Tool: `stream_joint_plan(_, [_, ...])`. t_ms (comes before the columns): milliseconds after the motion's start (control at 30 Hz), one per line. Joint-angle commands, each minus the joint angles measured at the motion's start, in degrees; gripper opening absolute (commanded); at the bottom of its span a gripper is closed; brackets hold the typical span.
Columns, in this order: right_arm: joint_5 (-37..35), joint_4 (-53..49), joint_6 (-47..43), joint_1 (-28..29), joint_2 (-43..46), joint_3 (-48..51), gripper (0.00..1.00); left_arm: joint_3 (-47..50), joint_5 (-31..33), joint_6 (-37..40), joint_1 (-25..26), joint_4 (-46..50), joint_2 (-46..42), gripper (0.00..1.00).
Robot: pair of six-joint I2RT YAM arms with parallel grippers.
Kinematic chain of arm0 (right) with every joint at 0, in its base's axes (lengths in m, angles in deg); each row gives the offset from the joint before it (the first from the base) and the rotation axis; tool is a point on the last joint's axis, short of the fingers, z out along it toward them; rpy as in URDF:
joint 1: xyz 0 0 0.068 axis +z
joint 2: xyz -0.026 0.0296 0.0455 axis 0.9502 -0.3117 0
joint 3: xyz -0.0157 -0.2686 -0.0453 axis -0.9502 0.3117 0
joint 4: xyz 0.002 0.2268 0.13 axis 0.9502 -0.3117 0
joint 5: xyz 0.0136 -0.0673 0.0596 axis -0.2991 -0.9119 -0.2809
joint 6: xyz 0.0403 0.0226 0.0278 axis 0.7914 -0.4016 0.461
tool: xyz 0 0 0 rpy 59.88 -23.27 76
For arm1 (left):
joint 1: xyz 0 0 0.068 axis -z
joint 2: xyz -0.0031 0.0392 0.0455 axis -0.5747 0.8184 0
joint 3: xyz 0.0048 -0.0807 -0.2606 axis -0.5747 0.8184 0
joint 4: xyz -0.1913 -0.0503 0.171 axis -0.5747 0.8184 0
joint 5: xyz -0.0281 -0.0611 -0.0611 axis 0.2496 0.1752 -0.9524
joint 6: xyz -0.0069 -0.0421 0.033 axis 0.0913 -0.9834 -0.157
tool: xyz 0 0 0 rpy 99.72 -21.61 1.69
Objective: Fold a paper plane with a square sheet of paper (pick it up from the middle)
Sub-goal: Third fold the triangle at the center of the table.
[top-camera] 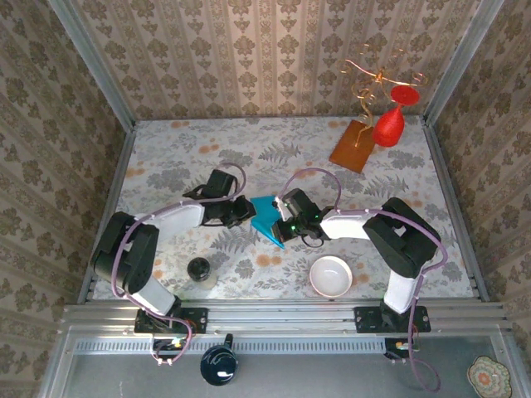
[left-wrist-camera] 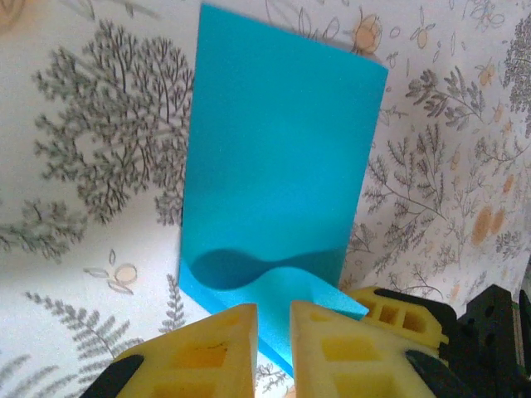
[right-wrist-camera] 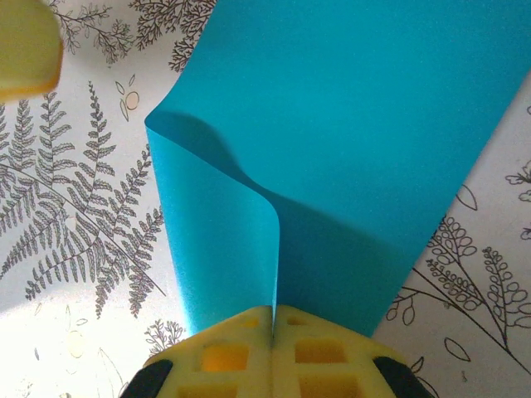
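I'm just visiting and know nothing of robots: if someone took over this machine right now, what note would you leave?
Left gripper: jaws slightly apart over the near edge of the thin teal-blue paper sheet.
Right gripper: shut on a raised, curled flap of that sheet.
Done: sheet lies between the grippers, looks folded narrower.
Left: the pointed plane shape is not formed yet.

Top view, my notes: the square sheet of paper [top-camera: 267, 217] sits mid-frame on the table [top-camera: 166, 149], with the left gripper [top-camera: 249, 211] at its left edge and the right gripper [top-camera: 282, 219] at its right side. The bowl [top-camera: 331, 275] lies lower right of the sheet and the jar [top-camera: 199, 269] lower left, both apart from it. The board [top-camera: 353, 145] lies upper right. The ornament [top-camera: 388, 124] is at the board's right end, on it or just behind, I cannot tell. Right wrist view: one paper layer curls over the other.
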Motion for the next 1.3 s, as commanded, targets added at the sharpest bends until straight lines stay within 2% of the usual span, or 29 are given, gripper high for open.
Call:
stream_joint_plan(0, [1.01, -2.56, 1.29, -0.25, -1.53, -0.97, 0.0, 1.17, 0.5, -5.38, 2.0, -3.82, -1.61, 0.19])
stream_joint_plan(367, [0.92, -1.78, 1.55, -0.26, -1.51, -0.26, 0.0, -0.84, 2.58, -8.71, 5.91, -6.25, 4.88, 0.1])
stream_joint_plan(1267, [0.08, -2.66, 1.81, -0.23, -2.25, -1.07, 0.0, 3.99, 5.03, -10.82, 6.39, -6.78, 5.59, 0.1])
